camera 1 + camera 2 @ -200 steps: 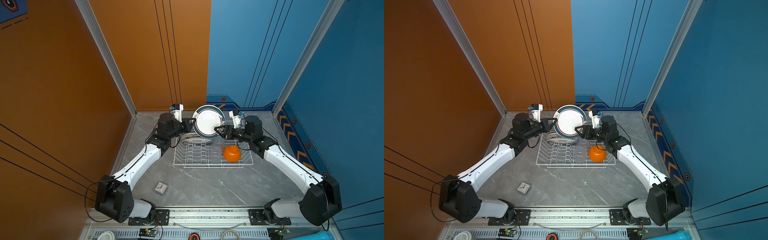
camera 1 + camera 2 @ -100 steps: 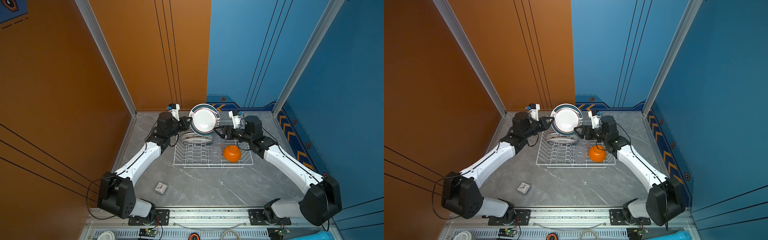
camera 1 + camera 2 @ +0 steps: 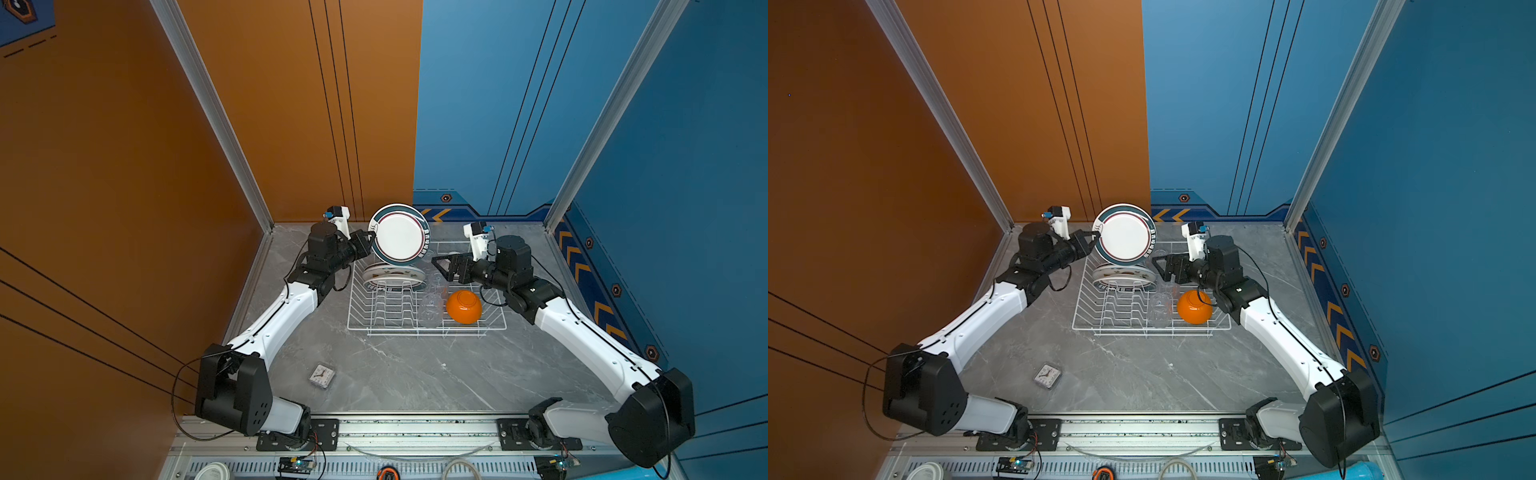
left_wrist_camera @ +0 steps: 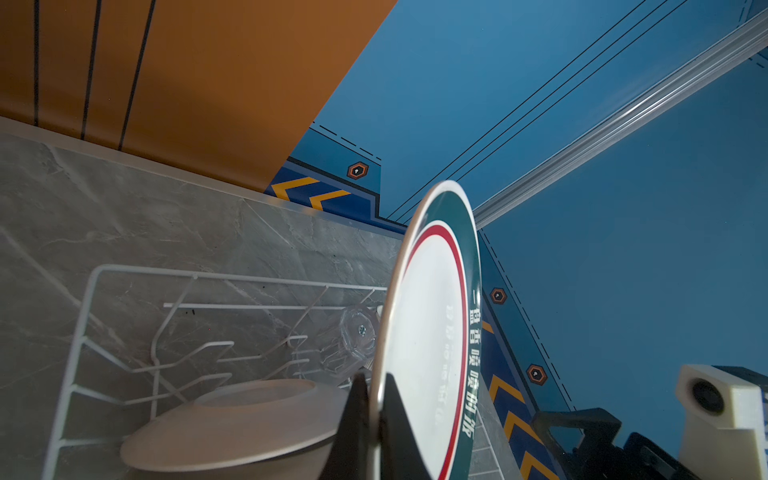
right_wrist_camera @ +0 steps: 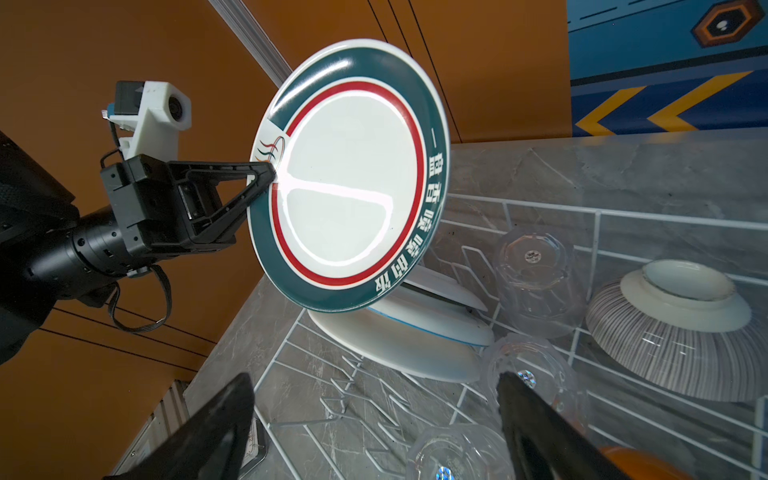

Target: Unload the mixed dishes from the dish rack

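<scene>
A green-rimmed plate (image 3: 399, 235) hangs on edge above the far left corner of the dish rack (image 3: 386, 309). The left jaws pinch it at its left rim, pressed together on the thin edge with one on the face and one behind. Holding it upright by the rim looks like the way to bring it clear of the rack's zigzag dividers. That would avoid scraping the wires or the other dishes (image 3: 392, 276), which lean tilted in the rack directly beneath. The left arm (image 3: 286, 311) stretches from the near left of the table (image 3: 415, 374) out to the far side, its wrist roughly level and pointing right toward the plate. Opposite, the right jaws stand spread wide and empty, just right of the plate and apart from it, above the clear glasses (image 3: 430, 309). The right arm (image 3: 582, 332) reaches in from the near right, its wrist aimed left across the rack. The right wrist view shows a ribbed bowl (image 5: 673, 332) upside down toward the far side of the rack. An orange bowl (image 3: 464, 306), also upside down, sits nearer, beside the glasses. Most of the unloading appears to lie ahead. A small clock (image 3: 322, 376) lies on the table well apart from the rack, near the left arm.
</scene>
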Controlling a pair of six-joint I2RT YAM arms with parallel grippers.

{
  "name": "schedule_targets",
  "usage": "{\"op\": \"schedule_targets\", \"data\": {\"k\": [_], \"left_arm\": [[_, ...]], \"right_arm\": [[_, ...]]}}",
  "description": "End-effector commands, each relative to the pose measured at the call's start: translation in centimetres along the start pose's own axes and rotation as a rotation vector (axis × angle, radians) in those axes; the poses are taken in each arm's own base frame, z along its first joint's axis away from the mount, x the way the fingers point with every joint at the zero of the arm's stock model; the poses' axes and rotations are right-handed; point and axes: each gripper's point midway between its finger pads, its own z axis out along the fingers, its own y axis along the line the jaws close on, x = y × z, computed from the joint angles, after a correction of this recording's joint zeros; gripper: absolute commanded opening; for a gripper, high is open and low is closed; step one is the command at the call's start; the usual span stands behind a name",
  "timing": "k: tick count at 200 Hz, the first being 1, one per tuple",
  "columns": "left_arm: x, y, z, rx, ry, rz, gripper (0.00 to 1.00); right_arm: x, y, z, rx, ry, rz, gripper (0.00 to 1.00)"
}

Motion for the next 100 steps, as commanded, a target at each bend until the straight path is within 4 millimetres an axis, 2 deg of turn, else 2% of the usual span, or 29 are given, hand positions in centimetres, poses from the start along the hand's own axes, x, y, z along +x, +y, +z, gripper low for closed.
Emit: {"op": "schedule_targets", "data": {"k": [1, 38, 63, 95, 100], "left_arm": [[-3.0, -1.9, -1.5, 0.039, -0.081, 0.007, 0.00], [-4.2, -1.1, -2.4, 0.037, -0.124, -0.036, 0.00], [-5.2, 0.2, -3.6, 0.008, -0.162, -0.070, 0.00], [-6.9, 4.1, -6.6, -0.093, -0.253, -0.137, 0.00], [-6.3, 5.7, -7.1, -0.133, -0.256, -0.154, 0.00]], "right_arm": [[0.8, -0.7, -0.2, 0.038, 0.013, -0.015, 1.00], [0.8, -0.7, 0.0, 0.030, 0.008, -0.012, 1.00], [0.8, -0.7, -0.2, 0.036, 0.007, -0.017, 1.00], [1.3, -1.1, -0.5, 0.057, 0.023, -0.025, 1.00], [1.4, -1.0, -0.6, 0.058, 0.027, -0.025, 1.00]]}}
